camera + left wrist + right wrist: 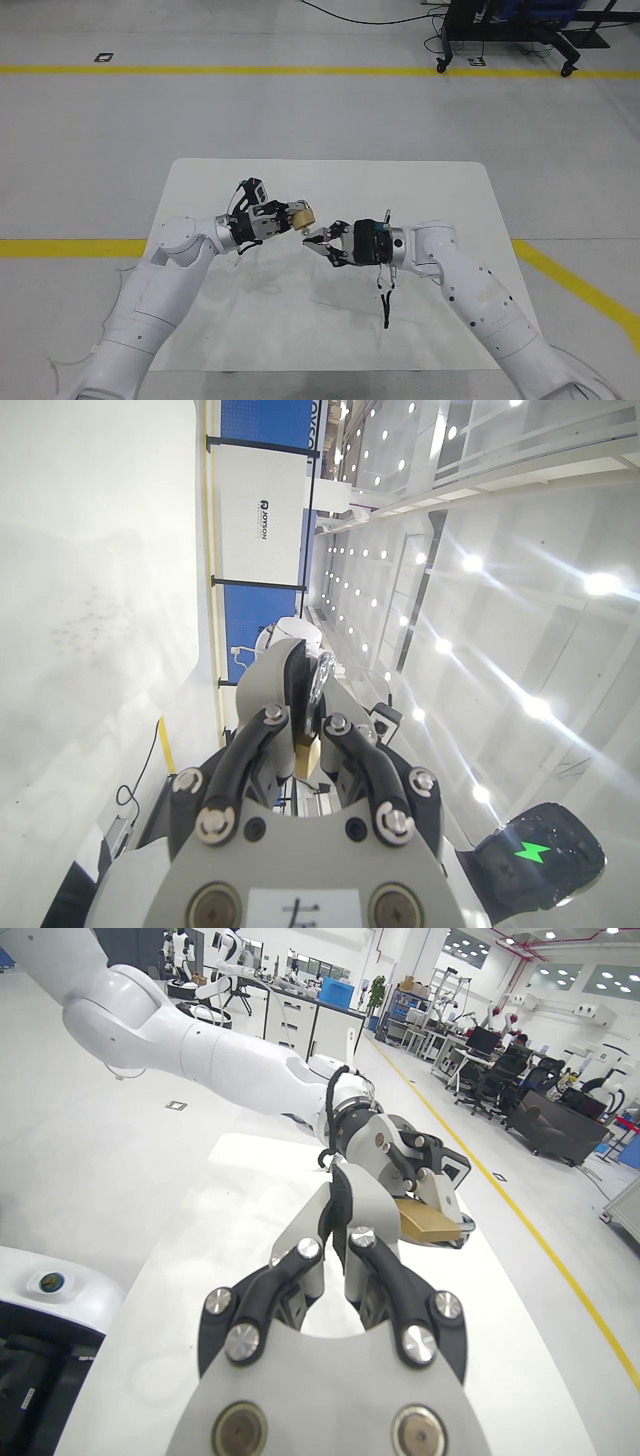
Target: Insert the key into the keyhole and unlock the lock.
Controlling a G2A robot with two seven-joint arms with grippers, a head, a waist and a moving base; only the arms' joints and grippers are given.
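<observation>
A brass padlock [301, 217] with a silver shackle [320, 678] is held above the middle of the white table [420, 190]. My left gripper [291, 215] is shut on it, and its brass body [306, 758] shows between the fingers. In the right wrist view the padlock [428, 1226] sticks out sideways from the left gripper [450, 1223]. My right gripper [313, 238] hovers beside the lock, facing it from the right at about the same height, a short gap away. Its fingers [372, 1200] are pressed together; the pads hide whether a key lies between them.
A black cable [386, 298] hangs from the right wrist down toward the table's near half. Yellow floor lines [300, 70] run behind and beside the table. A dark wheeled frame [520, 30] stands far back right.
</observation>
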